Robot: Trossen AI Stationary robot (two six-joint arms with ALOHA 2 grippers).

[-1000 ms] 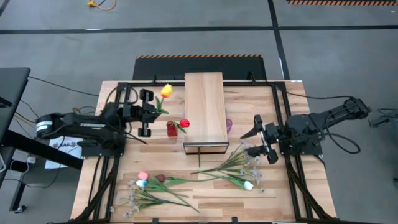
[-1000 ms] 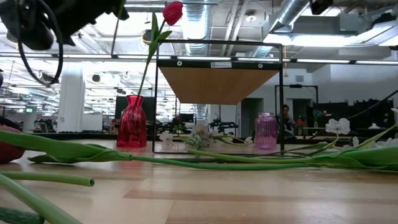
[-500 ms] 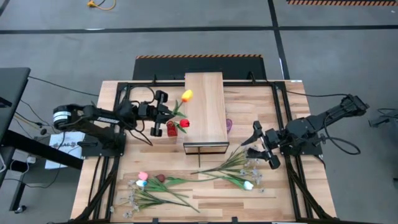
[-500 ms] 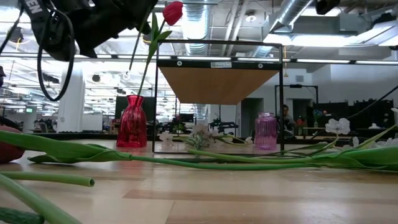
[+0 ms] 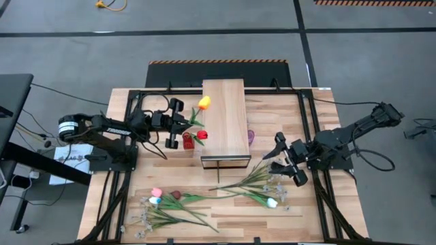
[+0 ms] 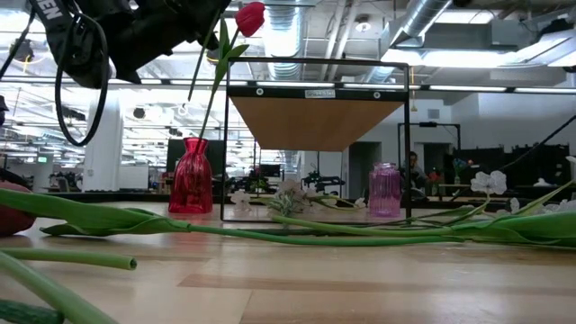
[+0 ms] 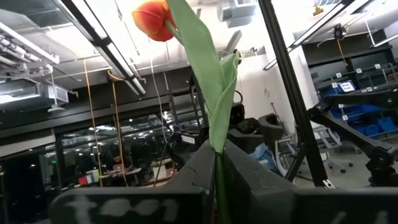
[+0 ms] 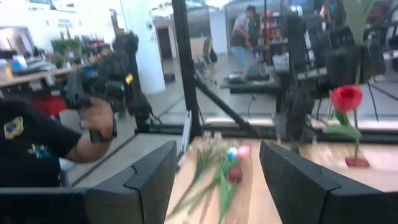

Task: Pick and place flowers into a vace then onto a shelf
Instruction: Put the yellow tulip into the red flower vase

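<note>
My left gripper point(image 5: 182, 123) is shut on an orange-yellow tulip point(image 5: 204, 103), just left of the shelf point(image 5: 225, 126) and above the red vase point(image 5: 187, 141). That vase point(image 6: 192, 178) stands on the table with a red tulip point(image 6: 250, 18) in it. A purple vase point(image 5: 251, 137) stands on the table at the shelf's right side. My right gripper point(image 5: 287, 162) is open, right of the shelf, above the near-right bunch of flowers point(image 5: 259, 182). More flowers point(image 5: 170, 204) lie on the table near-left. My left gripper pinches the tulip's green stem point(image 7: 219, 171) between its two fingers, just below the long leaf point(image 7: 208, 68). The fingers come from the table's left, tilted upward. The tulip is lifted clear and reaches out past the fingertips, with its head point(image 7: 153, 18) toward the shelf.
The shelf's black frame legs point(image 6: 225, 144) stand close beside the red vase. Black rails point(image 5: 308, 129) run along both table sides. A person in a dark sleeve point(image 8: 37, 146) shows beyond the table in the right wrist view. Bare wood point(image 5: 231, 218) lies near the front edge.
My left gripper has moved toward the table's right, to the red vase and shelf, carrying the orange-yellow tulip; the tulip's head now lies at the shelf's left edge. My right gripper has edged slightly toward the near edge. Most of this happened in the earlier half second.
</note>
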